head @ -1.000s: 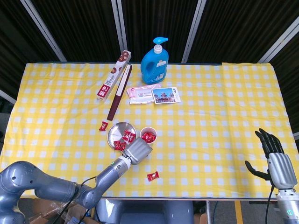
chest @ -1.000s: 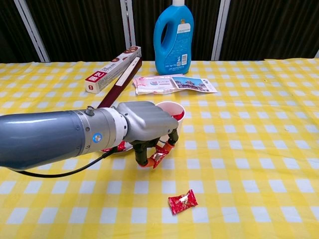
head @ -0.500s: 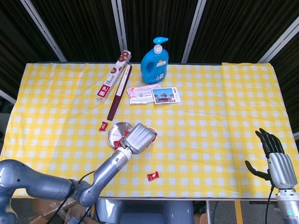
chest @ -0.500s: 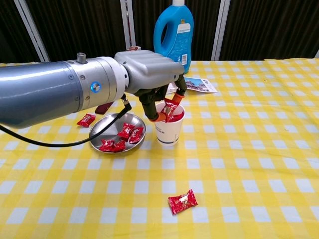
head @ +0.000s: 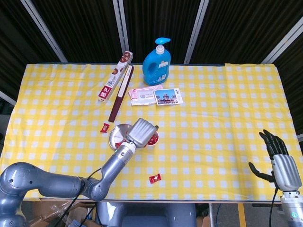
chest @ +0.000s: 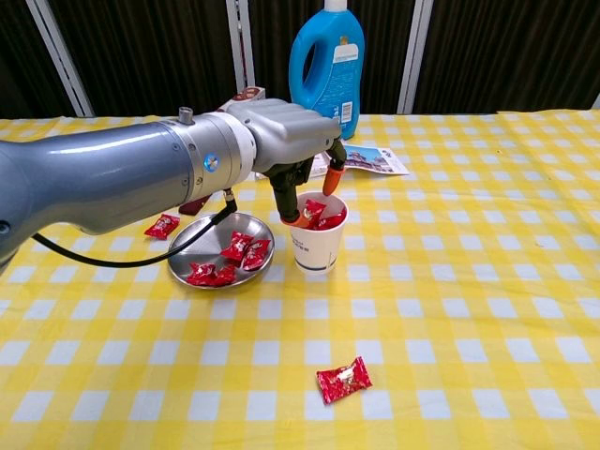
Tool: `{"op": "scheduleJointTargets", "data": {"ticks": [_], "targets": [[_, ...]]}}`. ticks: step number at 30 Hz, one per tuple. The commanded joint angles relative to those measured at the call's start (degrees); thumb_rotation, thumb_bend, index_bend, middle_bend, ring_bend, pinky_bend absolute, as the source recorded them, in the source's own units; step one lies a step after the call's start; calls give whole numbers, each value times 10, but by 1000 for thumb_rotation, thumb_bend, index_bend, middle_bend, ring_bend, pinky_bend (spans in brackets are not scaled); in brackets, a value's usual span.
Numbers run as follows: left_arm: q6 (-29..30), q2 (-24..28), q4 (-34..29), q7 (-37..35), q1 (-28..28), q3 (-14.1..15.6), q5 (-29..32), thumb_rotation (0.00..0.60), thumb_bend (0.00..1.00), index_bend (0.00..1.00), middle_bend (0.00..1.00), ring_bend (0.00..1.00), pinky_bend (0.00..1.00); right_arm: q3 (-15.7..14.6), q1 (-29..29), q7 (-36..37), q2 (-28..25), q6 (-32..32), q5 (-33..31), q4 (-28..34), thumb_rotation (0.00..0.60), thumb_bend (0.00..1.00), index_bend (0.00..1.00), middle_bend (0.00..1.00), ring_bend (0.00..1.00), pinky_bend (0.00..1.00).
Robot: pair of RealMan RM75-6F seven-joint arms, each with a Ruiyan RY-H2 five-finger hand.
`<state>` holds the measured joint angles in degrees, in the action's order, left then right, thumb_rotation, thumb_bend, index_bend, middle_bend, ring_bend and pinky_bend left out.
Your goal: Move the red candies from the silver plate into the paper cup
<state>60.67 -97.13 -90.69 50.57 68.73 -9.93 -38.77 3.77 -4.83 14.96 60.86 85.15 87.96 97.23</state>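
Your left hand (chest: 281, 136) has released its candy: half a second ago a red wrapper was pinched between the orange fingertips (chest: 334, 172) above the paper cup (chest: 317, 246); now those fingers are parted and hold nothing, and the wrapper lies in the cup with the other red candies (chest: 317, 216). One fingertip dips at the cup's near-left rim; whether it touches the rim cannot be told. The hand has also dropped slightly lower over the cup.

In the head view the left hand (head: 141, 131) covers part of the paper cup (head: 152, 140) and the right edge of the silver plate (head: 117, 135).

The silver plate (chest: 192, 244) sits just left of the cup, with four or so red candies on the plate (chest: 230, 262) along its front right side. One stray candy (chest: 162, 226) lies on the yellow checked tablecloth (chest: 469, 281) just left of the plate; another loose candy (chest: 343, 379) lies nearer the front edge, well apart from the cup.

Your right hand (head: 279, 163) has not moved: it hangs at the table's right front corner, fingers spread and straight, holding nothing.
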Motion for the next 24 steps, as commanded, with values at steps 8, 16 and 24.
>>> {"op": "scheduleJointTargets", "data": {"ticks": [8,16,24], "targets": [[-27,57,-56,-31,-21,23,-51,600,224,363,931,1000,1000,2,2,0,5,13,7,-2,600,360,0,0,0,0],[-93,65,-46,-93,-22,50,-154,600,197,327,912,998,1000,8,8,13,32,64,46,-35,600,361,0,0,0,0],[-122,42,-21,-96,-8,57,-196,600,197,324,901,990,1000,9,8,15,33,65,42,-39,600,361,0,0,0,0]]}}
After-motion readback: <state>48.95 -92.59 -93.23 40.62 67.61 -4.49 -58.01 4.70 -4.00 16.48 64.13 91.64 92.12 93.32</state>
